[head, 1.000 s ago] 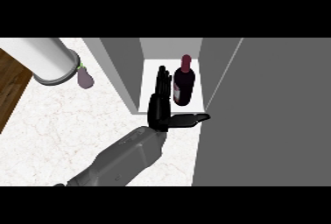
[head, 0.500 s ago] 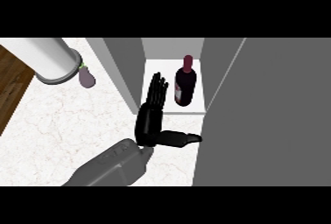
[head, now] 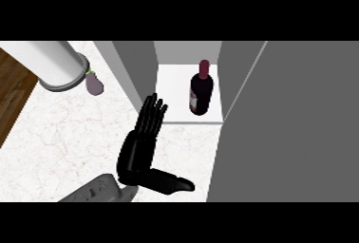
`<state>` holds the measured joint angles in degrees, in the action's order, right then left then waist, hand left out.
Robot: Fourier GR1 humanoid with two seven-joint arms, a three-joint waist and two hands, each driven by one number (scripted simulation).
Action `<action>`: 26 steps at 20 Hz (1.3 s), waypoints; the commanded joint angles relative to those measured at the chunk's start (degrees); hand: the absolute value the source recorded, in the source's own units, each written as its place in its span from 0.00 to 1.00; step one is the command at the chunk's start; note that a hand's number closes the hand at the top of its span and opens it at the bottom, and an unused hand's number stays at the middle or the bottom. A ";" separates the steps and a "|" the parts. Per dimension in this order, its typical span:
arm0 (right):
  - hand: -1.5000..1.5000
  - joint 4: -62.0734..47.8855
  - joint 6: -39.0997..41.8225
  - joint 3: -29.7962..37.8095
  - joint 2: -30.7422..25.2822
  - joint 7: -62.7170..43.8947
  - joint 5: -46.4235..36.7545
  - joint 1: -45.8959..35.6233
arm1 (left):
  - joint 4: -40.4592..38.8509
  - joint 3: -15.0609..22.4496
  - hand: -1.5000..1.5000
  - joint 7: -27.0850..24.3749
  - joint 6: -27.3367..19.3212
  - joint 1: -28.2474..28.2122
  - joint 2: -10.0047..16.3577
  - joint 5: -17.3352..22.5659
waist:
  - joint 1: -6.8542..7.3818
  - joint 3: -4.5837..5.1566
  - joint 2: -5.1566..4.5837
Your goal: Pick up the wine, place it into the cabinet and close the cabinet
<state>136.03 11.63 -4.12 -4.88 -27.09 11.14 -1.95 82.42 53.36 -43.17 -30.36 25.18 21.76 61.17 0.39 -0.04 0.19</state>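
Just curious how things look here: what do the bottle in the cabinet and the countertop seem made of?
Wine bottle: probably dark glass, judging by its near-black body and maroon neck. Countertop: looks like white marble or similar stone, given the faint pinkish veins; finish unclear.

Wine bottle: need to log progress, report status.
Left hand open, off the bottle, right hand unseen. Wine bottle upright inside cabinet. Cabinet door open; hand sits before the opening.

No writing reads anywhere (wine bottle (head: pixel 200 95) included).
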 commanded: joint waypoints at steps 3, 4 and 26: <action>1.00 4.56 5.22 -1.21 -4.57 -2.31 2.38 -0.94 | 12.33 0.48 1.00 3.22 2.74 -6.01 8.78 -2.59 | 0.12 0.03 0.08; 1.00 4.54 7.33 -2.73 -5.13 -2.79 4.98 1.14 | 11.53 -0.15 1.00 0.85 5.47 -8.30 9.64 -2.66 | 0.06 0.04 0.03; 1.00 3.93 -5.92 -41.51 4.82 -19.34 -6.31 -9.17 | 24.43 -22.43 0.00 -7.29 28.32 -38.31 38.27 8.07 | 1.46 0.23 0.49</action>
<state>138.26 8.80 -37.23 -1.22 -41.23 7.82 -6.55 106.09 34.89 -48.36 -6.07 -7.91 56.21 66.70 1.15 0.13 0.53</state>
